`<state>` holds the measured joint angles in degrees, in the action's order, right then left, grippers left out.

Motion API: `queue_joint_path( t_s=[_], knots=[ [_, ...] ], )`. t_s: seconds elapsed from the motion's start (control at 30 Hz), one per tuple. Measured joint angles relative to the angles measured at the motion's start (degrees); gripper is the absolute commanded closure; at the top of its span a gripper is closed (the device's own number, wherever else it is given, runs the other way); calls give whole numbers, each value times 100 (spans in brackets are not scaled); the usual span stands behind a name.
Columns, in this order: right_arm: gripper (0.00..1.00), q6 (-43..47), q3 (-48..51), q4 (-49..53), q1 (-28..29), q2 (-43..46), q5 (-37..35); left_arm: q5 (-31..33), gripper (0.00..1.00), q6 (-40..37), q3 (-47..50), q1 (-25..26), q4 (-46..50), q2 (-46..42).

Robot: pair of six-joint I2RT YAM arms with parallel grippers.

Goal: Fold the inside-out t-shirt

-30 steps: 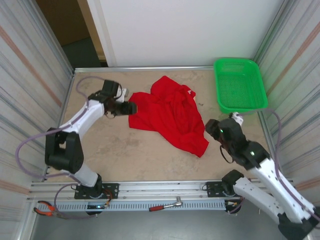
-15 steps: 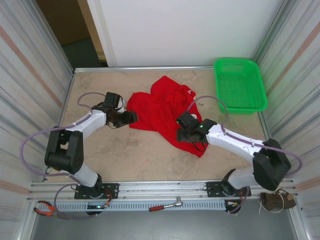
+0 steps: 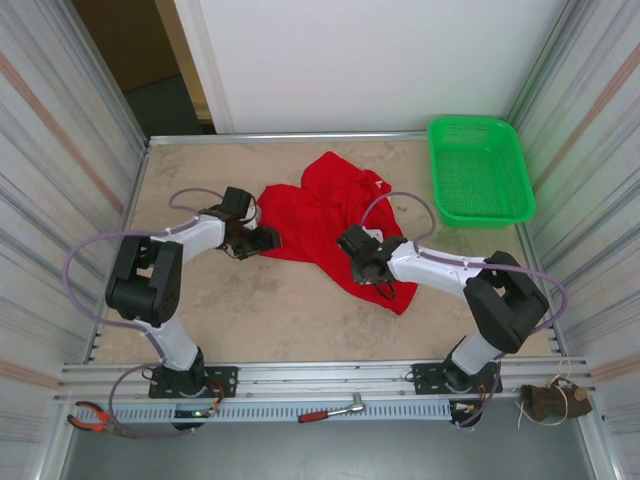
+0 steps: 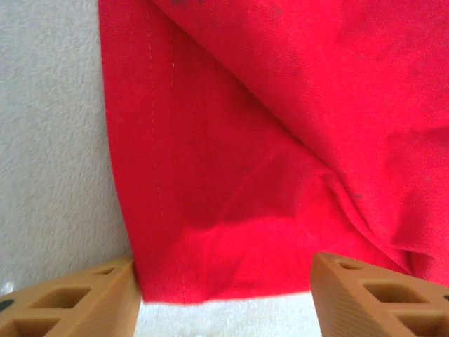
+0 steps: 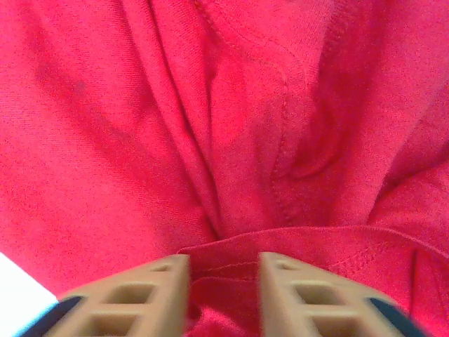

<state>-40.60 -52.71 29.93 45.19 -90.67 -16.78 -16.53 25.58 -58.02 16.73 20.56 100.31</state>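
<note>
Inside-out t-shirt [image 3: 325,215] lies crumpled; left gripper [image 4: 224,279] spread wide at hem corner, right gripper [image 5: 224,281] narrowly apart over a fold, liable to pinch several layers

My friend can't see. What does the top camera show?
A crumpled red t-shirt lies on a tan table, with the left gripper at its left edge and the right gripper on its lower part. A green basket sits at the far right corner.

We see the t-shirt [image 3: 325,215] centred on the table [image 3: 220,310], the basket [image 3: 480,170] in its far right corner, the left gripper [image 3: 266,240] at the shirt's left edge, and the right gripper [image 3: 364,268] upon its near right part.
</note>
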Motion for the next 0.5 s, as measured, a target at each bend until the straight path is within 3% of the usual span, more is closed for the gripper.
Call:
queue_joint_path(
  t_s=[0.1, 0.13, 0.33, 0.5],
  knots=[
    [100, -55, 201, -15, -160, 94, -9, 98, 92, -50, -140, 17, 2, 160],
    [100, -61, 267, 0, -247, 181, -2, 103, 100, -92, -205, 26, -11, 234],
    [100, 96, 269, 146, -1399, 1823, 267, 173, 100, -518, -675, -153, 249, 142],
    [100, 299, -658, 251, -2726, 2796, 739, 17, 100, -850, -1794, -640, 752, -323]
  ],
)
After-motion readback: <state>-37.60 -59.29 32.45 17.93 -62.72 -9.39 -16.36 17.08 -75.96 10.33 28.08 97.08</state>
